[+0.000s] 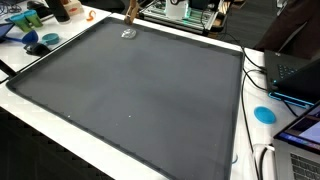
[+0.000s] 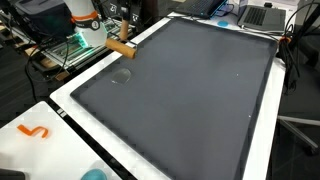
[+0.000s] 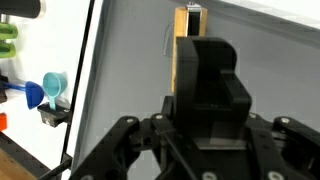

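Spread over most of the white counter (image 2: pixel 70 125): a dark mat (image 2: pixel 190 95). Could be snagged or dragged along if pressed from above.

Next down in size, the end effector (image 3: pixel 208 55). Looks closed on a wooden handle in the wrist view.

Held in its tips, near the mat's edge, a wooden roller (image 3: pixel 190 22). Might well be tipped in the grip, or shoved off the mat onto the counter, by any push forward.

Smallest, close by on the mat: a clear ring (image 2: pixel 121 76). Hard to spot and easily struck by a sliding roller.
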Robot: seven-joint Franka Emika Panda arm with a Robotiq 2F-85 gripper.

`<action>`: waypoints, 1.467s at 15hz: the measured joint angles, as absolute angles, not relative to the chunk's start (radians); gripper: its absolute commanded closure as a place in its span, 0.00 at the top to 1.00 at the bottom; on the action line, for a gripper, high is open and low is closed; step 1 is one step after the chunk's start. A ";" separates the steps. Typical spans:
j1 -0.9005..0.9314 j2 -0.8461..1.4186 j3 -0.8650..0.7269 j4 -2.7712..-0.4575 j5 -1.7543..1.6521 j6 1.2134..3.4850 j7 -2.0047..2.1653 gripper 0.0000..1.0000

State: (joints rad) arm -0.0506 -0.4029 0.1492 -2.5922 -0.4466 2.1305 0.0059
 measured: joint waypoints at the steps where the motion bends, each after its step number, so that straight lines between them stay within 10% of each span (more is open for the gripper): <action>1: -0.051 -0.394 0.151 -2.592 -0.466 2.130 0.029 0.25; 22: -0.051 -0.257 0.131 -2.563 -0.652 2.139 0.217 0.25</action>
State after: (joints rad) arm -0.0512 -0.2571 0.1308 -2.5630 -0.6520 2.1390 0.2166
